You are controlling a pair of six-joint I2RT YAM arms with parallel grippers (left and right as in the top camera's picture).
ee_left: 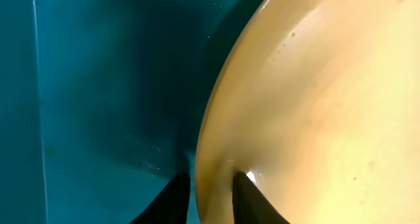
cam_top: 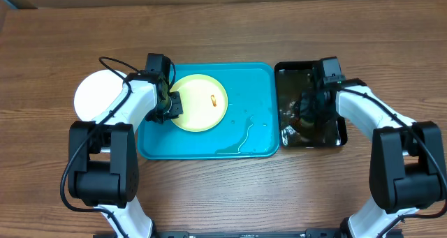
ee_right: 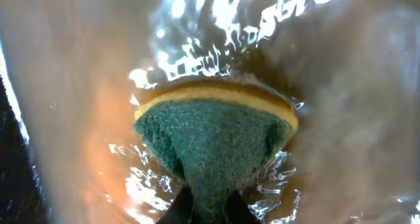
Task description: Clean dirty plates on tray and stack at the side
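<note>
Left end effector (ee_left: 210,184) pinches pale yellow round plate (cam_top: 199,102) inside turquoise plastic tray (cam_top: 258,137); right end effector (ee_right: 207,201) pinches green-yellow sponge (ee_right: 213,145).

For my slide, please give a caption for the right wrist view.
Right gripper pinches a green-and-yellow sponge dipped in water.

Legible text, all views: none.
turquoise tray (cam_top: 255,91): no lettering readable.
yellow-green plate (cam_top: 195,116): no print readable.
white plate (cam_top: 94,95), far left: no mark readable.
black tray (cam_top: 290,77), right: no label readable.
sponge (ee_right: 210,145): no brand readable.
</note>
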